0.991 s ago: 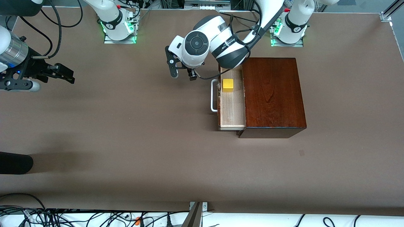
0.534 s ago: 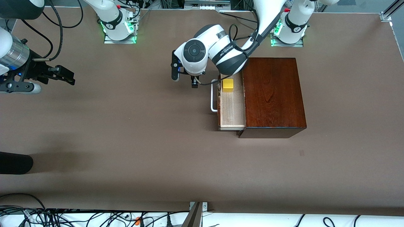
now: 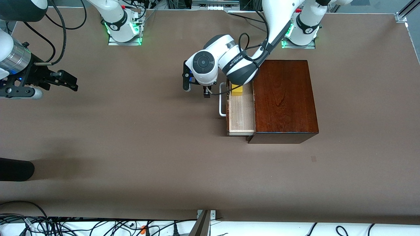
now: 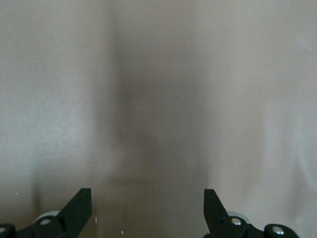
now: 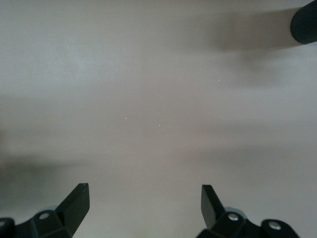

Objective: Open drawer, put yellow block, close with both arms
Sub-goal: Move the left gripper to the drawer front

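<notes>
The dark reddish-brown wooden box [image 3: 283,98] stands toward the left arm's end of the table. Its drawer [image 3: 242,114] is pulled partway out, showing the pale tray and the white handle [image 3: 222,104]. The yellow block [image 3: 237,91] lies in the tray at the end farther from the front camera, half hidden under the left arm's wrist. My left gripper [image 3: 197,90] [image 4: 147,208] hangs open over bare table in front of the drawer, beside the handle, holding nothing. My right gripper [image 3: 73,82] [image 5: 144,206] waits open and empty at the right arm's end of the table.
A black rounded object [image 3: 14,168] [image 5: 304,22] juts in at the right arm's end of the table, nearer the front camera. Cables [image 3: 65,226] run along the table's near edge. The arm bases [image 3: 123,31] stand along the edge farthest from the camera.
The left arm has swung its gripper nearer to the front camera and closer to the drawer handle; its wrist now covers part of the yellow block. The right gripper has hardly moved.
</notes>
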Controlling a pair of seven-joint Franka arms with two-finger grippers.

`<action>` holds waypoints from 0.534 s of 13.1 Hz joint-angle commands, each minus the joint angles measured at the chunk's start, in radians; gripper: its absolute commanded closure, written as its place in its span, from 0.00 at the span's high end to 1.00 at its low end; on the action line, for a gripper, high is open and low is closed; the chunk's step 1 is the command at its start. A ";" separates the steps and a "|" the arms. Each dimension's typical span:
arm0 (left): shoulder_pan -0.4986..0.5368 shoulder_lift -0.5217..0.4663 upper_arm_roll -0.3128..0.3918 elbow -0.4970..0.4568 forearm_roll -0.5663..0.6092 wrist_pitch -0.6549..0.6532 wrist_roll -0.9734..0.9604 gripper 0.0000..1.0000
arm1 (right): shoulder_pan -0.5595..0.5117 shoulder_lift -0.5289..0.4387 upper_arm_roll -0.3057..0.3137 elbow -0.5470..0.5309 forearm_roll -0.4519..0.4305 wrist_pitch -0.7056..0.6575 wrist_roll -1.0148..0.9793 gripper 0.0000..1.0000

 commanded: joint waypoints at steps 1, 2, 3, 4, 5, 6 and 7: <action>0.035 -0.002 -0.007 -0.020 0.021 -0.016 0.052 1.00 | -0.001 0.009 0.006 0.023 -0.008 0.000 0.000 1.00; 0.052 -0.002 -0.007 -0.026 0.023 -0.019 0.054 1.00 | -0.001 0.009 0.006 0.023 -0.008 0.000 0.000 1.00; 0.059 -0.003 -0.006 -0.034 0.023 -0.033 0.054 1.00 | -0.001 0.009 0.006 0.023 -0.008 0.000 0.000 1.00; 0.069 -0.003 -0.006 -0.035 0.024 -0.041 0.056 1.00 | -0.001 0.009 0.006 0.023 -0.010 0.000 0.000 1.00; 0.077 -0.005 -0.004 -0.035 0.032 -0.054 0.054 1.00 | -0.001 0.009 0.006 0.023 -0.010 0.001 0.002 1.00; 0.082 -0.009 -0.006 -0.035 0.078 -0.082 0.054 1.00 | -0.001 0.009 0.004 0.023 -0.010 0.001 0.002 1.00; 0.086 -0.014 -0.004 -0.034 0.122 -0.125 0.054 1.00 | -0.001 0.009 0.006 0.023 -0.010 0.000 0.002 1.00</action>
